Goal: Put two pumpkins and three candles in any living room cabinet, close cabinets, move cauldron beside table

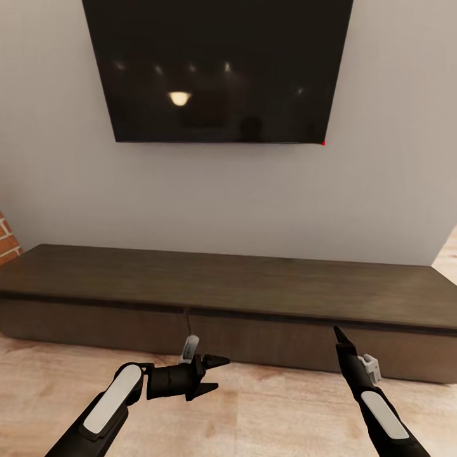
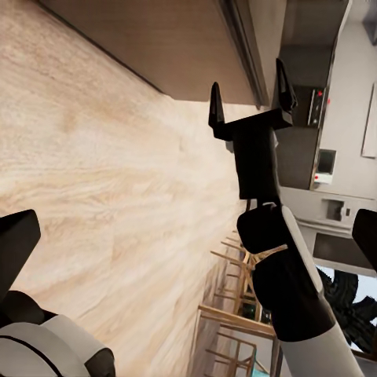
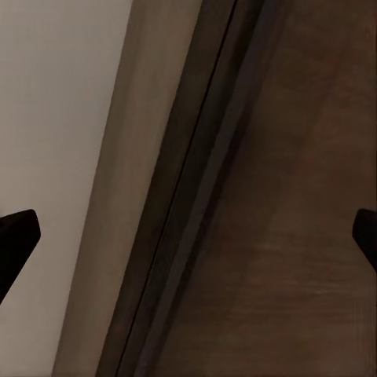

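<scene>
The cabinet [image 1: 228, 285] is a long, low dark-brown unit against the wall, and its drawer fronts look shut. My left gripper [image 1: 218, 374] hovers open over the floor in front of it, pointing right, with nothing between its fingers. My right gripper [image 1: 338, 334] points at the right drawer front, close to its upper edge. The left wrist view shows this right gripper [image 2: 250, 98] open and empty near the cabinet [image 2: 181, 47]. The right wrist view looks closely at the cabinet [image 3: 298, 236] front and top lip. The pumpkins, candles, cauldron and table are out of view.
A large black TV [image 1: 216, 70] hangs on the grey wall above the cabinet. A brick wall edge [image 1: 6, 238] stands at the far left. Pale wooden floor [image 1: 266, 412] lies under both arms. Wooden chairs [image 2: 236, 302] show far off in the left wrist view.
</scene>
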Controlling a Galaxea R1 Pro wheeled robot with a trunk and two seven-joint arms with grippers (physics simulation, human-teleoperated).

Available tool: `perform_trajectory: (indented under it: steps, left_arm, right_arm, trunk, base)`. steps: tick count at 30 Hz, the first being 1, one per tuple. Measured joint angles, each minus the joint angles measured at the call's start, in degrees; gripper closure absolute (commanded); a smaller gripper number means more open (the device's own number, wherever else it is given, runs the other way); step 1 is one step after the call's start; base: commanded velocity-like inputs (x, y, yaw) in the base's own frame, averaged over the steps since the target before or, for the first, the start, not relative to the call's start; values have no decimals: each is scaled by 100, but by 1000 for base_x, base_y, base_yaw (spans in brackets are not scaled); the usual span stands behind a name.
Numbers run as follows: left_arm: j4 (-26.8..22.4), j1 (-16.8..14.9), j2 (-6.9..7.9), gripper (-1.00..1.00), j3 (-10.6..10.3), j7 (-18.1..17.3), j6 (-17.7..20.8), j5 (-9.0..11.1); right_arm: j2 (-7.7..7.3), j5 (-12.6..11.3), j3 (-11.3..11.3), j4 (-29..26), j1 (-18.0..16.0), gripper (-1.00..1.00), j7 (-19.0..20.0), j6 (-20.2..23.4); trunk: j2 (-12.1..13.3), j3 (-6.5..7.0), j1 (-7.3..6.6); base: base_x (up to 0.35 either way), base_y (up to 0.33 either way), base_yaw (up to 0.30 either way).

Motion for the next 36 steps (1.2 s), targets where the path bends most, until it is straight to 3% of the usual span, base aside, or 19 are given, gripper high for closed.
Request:
perform_trajectory:
  steps: [21,29,36]
  left_arm:
    - [-265,1,16,-100,40,0,0,9]
    - [-289,-1,18,-100,29,0,0,23]
    - [-290,-1,18,-100,24,0,0,24]
  right_arm:
    - [1,-62,-3,10,-3,-100,86,7]
    - [-8,-240,0,9,-7,-100,545,71]
    - [-16,-246,0,9,-7,-100,587,76]
  trunk:
    - [0,0,1]
    - [-10,-177,22]
    - [-20,-332,40]
  base:
    - [6,0,0]
    - [0,0,0]
    - [0,0,0]
